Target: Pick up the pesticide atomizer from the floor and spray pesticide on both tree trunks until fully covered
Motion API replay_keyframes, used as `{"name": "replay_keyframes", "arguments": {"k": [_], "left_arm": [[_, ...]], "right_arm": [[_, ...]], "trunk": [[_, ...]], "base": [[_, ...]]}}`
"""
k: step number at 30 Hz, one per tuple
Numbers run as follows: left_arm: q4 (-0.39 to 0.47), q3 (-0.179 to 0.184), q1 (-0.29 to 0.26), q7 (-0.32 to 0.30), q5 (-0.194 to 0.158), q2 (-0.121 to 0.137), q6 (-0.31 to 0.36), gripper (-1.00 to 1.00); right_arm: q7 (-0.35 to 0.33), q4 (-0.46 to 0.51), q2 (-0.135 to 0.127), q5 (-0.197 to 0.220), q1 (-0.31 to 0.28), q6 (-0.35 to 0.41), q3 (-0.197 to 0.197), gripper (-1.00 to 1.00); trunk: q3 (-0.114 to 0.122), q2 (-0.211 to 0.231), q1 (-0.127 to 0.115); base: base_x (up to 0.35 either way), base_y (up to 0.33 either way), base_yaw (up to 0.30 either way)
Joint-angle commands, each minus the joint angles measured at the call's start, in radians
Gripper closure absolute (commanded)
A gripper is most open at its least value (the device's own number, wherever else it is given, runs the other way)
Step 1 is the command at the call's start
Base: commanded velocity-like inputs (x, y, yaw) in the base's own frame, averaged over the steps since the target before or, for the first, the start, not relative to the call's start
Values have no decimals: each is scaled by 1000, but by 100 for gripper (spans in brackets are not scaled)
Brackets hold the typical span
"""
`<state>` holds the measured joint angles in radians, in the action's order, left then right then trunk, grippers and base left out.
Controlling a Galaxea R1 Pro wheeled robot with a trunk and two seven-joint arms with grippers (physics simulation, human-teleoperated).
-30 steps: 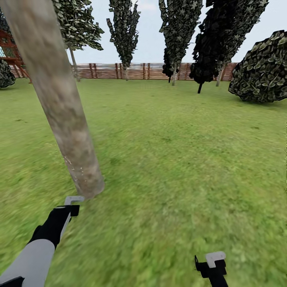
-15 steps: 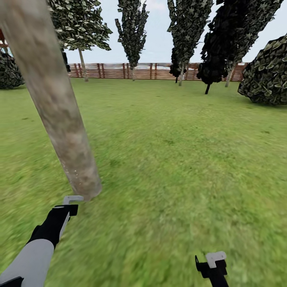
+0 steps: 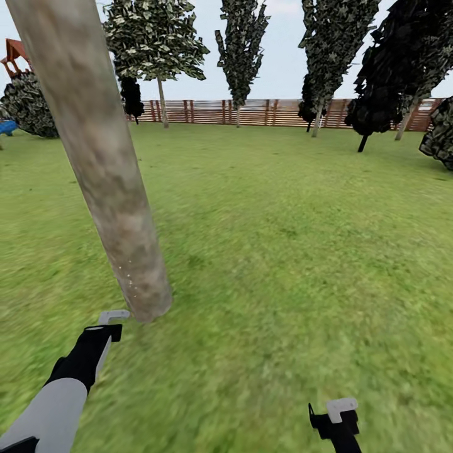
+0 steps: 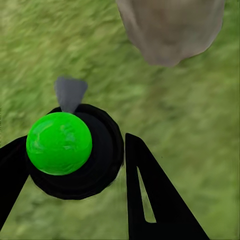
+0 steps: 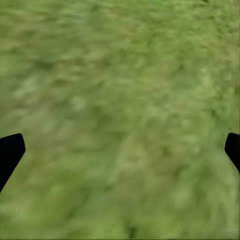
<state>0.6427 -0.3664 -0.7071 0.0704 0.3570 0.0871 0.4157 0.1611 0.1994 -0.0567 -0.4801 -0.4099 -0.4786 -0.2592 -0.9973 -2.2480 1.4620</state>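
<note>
— Atomizer (image 4: pixel 65 150) sits pinched in our left claw (image 4: pixel 75 165), its grey nozzle toward the tree trunk (image 3: pixel 107 182), near left on the grass (image 3: pixel 283 251).

— We see few white specks (image 3: pixel 129 280), low on the bark. Our right claw (image 5: pixel 120 150) hangs spread, holding nothing.

— We risk patchy cover: the trunk leans, so spray from one low spot could miss its upper and far sides.

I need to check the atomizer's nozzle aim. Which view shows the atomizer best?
The left wrist view: the atomizer, green-topped, sits between the left gripper's fingers, its grey nozzle toward the tree trunk. The head view doesn't show it.
</note>
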Motion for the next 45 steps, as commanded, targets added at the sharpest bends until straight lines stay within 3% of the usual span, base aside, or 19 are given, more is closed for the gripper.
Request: {"name": "replay_keyframes", "arguments": {"k": [1, 16, 32, 39, 42, 45], "left_arm": [[0, 0, 0, 0, 0, 0, 0, 100], [0, 1, 0, 0, 0, -3, 1, 100], [-1, 0, 0, 0, -1, -3, 2, 100], [18, 2, -12, -7, -7, -4, 6, 100], [29, 11, -80, -75, -8, -16, 19, 100], [30, 17, -127, -145, -6, -7, 47, 100]], "right_arm": [[0, 0, 0, 0, 0, 0, 0, -100], [0, -2, 2, 0, 0, 0, 0, -100], [-1, -2, 2, 0, 0, 0, 1, -100], [-1, -1, -1, 0, 0, 0, 0, -100], [-2, 0, -2, -1, 0, 0, 0, -100], [-2, 0, -2, -2, 0, 0, 0, -100]], "trunk": [[0, 0, 0], [0, 0, 0], [0, 0, 0], [0, 0, 0], [0, 0, 0], [0, 0, 0]], "base": [[285, -135, 40], [125, -222, 11], [0, -275, 256], [0, -36, 41], [0, 0, 0], [0, 0, 0]]}}
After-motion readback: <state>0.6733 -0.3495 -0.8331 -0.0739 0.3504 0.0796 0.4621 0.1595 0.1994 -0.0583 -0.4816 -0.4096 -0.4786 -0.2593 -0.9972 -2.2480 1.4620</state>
